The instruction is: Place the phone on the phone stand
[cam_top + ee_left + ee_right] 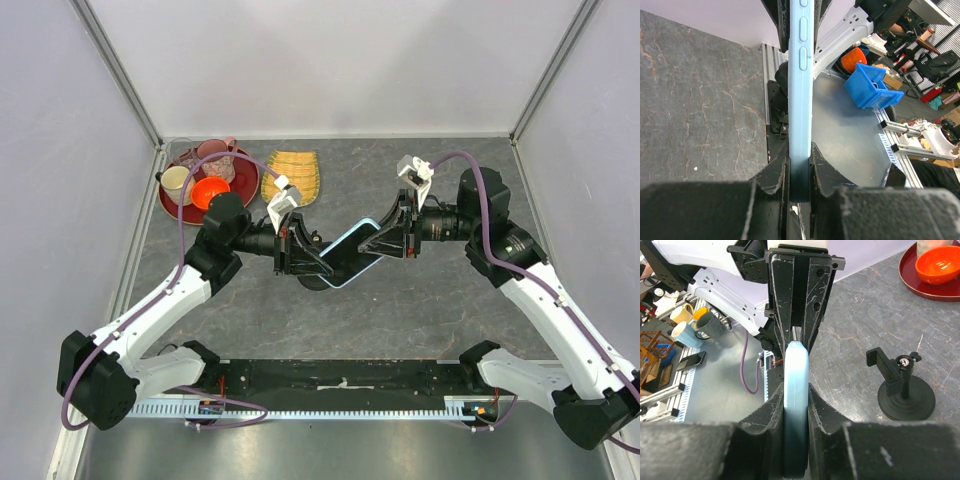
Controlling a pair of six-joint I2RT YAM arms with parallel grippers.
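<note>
both arms reach inward over the table (430, 300); left hand (316, 260) and right hand (380, 243) each clamp one end of the phone (352, 250).

1. The slim rectangular smartphone with a black screen and light blue case edge (352, 250) is lifted off the grey tabletop (865, 315) and tilted. The left pincer (800, 175) clamps one end, and the right pincer (796, 405) clamps the other.
2. The small all-black phone stand with a round disc base, short post and clamp head (904, 392) stands upright on the tabletop, apart from the smartphone.

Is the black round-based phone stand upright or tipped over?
Upright: the black round-based phone stand rests flat on its disc base, post pointing up.
</note>
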